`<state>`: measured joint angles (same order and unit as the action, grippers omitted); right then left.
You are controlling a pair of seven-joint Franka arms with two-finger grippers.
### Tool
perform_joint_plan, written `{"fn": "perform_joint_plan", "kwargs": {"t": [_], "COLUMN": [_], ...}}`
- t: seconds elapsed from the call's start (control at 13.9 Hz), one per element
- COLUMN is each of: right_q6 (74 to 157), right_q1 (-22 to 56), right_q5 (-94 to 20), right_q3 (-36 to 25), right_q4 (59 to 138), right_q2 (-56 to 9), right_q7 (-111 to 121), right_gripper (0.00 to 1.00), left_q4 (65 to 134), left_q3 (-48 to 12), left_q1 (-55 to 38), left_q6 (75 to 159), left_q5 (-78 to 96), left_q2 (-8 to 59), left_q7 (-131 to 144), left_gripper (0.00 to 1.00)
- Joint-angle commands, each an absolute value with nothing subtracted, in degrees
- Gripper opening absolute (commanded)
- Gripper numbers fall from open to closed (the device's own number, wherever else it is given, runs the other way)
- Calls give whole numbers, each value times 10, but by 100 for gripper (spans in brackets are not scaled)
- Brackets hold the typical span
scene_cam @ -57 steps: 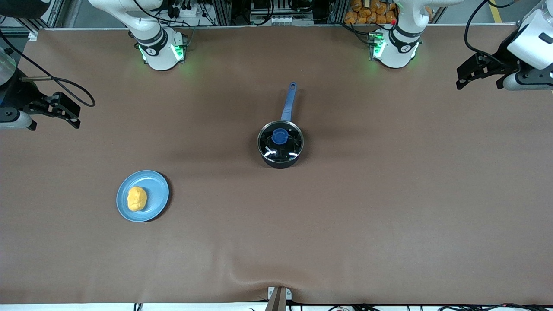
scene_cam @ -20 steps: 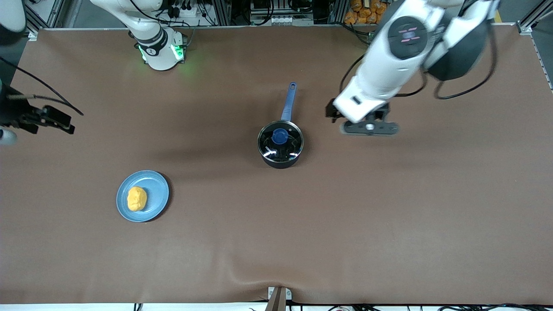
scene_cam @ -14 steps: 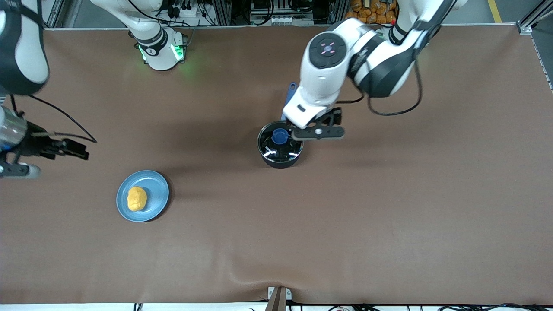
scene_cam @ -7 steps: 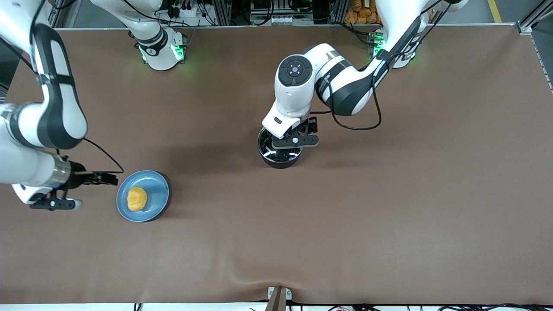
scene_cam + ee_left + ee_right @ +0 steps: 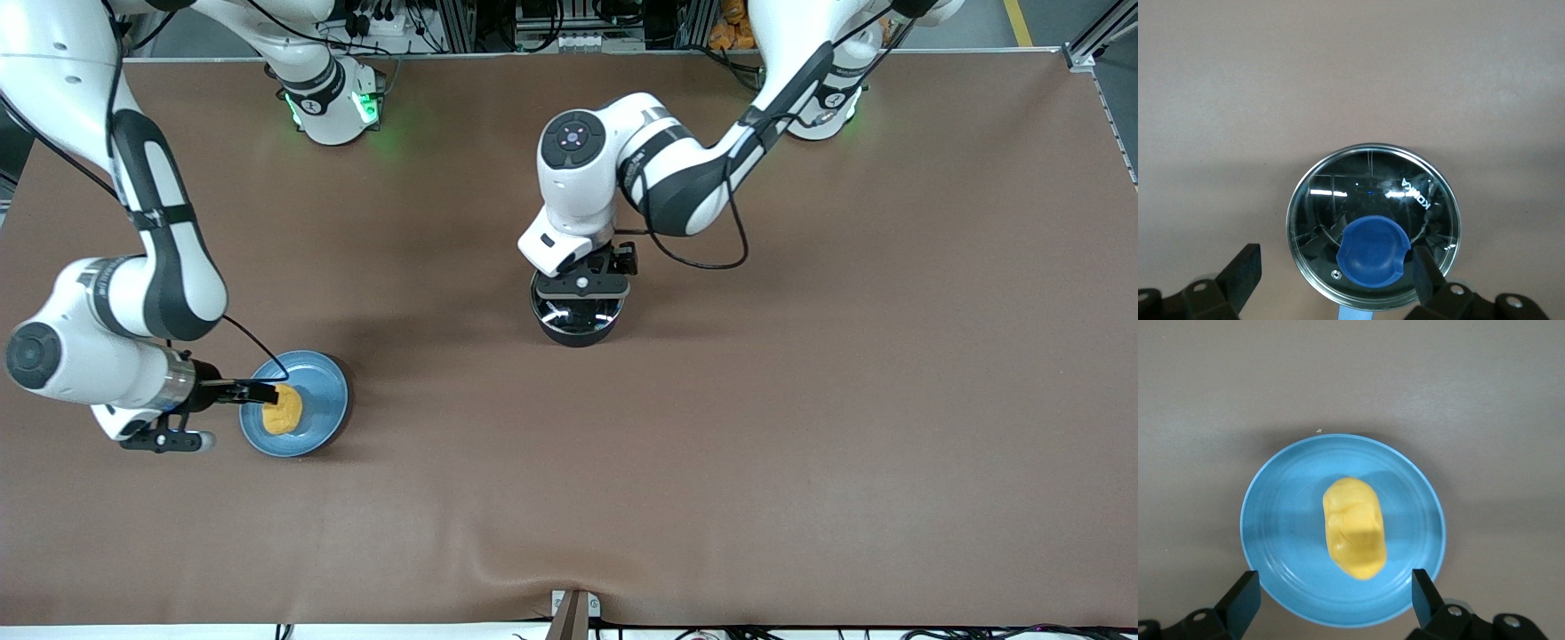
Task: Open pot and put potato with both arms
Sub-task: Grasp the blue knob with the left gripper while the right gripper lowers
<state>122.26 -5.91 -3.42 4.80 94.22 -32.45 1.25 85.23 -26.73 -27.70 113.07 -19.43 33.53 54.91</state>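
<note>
- left gripper (image 5: 1331, 283), fingers spread wide, hovers over the pot (image 5: 576, 311), lined up on the lid's blue knob (image 5: 1373, 251) for lifting.
- right gripper (image 5: 1331, 600), likewise wide, hangs above the potato (image 5: 1353, 527) on its blue plate (image 5: 1278, 520), poised to pick.

**Both arms have swung in from the table ends**

The left gripper (image 5: 582, 286) has come from the left arm's end of the table to hang over the pot (image 5: 576, 322), fingers spread wide either side of the blue lid knob (image 5: 1373, 251). The right gripper (image 5: 258, 392) has travelled in to hover over the potato (image 5: 283, 411) on the plate (image 5: 322, 400), also spread wide.
</note>
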Motion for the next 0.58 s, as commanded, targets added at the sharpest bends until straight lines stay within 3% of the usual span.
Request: {"fn": "perform_joint_plan", "kwargs": {"t": [0.0,0.51], "right_q6": [1244,1301], "right_q1": [-58,-62], "right_q5": [-44,-42], "right_q3": [49,48], "right_q4": [943,965], "right_q2": [-345,-367], "right_q7": [13,19], "right_gripper": [100,100], "left_q4": [838,841], "left_q3": [-267,-269], "left_q1": [-289,-297], "left_q6": [1129,1153], "left_q5": [-222,-222], "left_q2": [352,377], "left_q7": [529,418], "left_gripper": [100,100]}}
